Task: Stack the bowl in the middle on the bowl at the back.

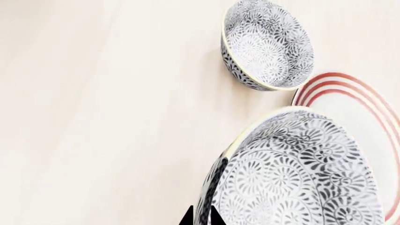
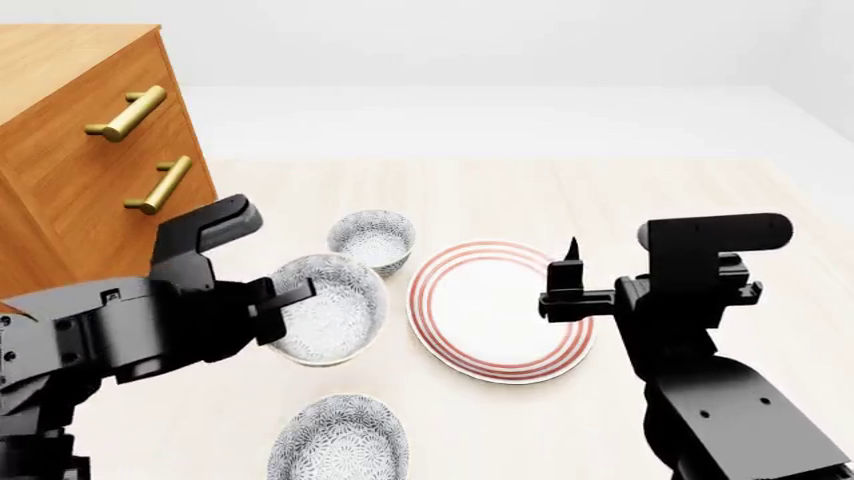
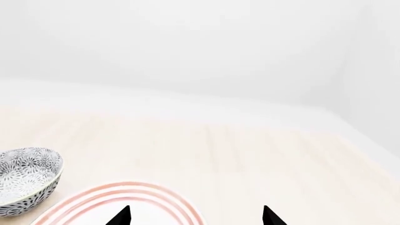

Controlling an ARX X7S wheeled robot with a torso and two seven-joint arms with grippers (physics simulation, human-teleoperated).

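Note:
The middle bowl (image 2: 327,310), grey-patterned with a pale rim, is tilted, with my left gripper (image 2: 296,297) shut on its near rim. In the left wrist view the bowl's wall (image 1: 293,173) sits between the two fingertips of the left gripper (image 1: 201,219), and the bowl overlaps the plate's edge. The back bowl (image 2: 372,240) stands upright on the table just beyond it, also seen from the left wrist (image 1: 269,44) and the right wrist (image 3: 25,180). My right gripper (image 2: 571,268) hangs open over the plate, nothing between its fingertips (image 3: 122,216).
A white plate with red rings (image 2: 497,312) lies right of the bowls. A third patterned bowl (image 2: 338,440) sits at the table's front. A wooden dresser with brass handles (image 2: 80,140) stands at the left. Pale wooden table (image 2: 694,190) extends to the right.

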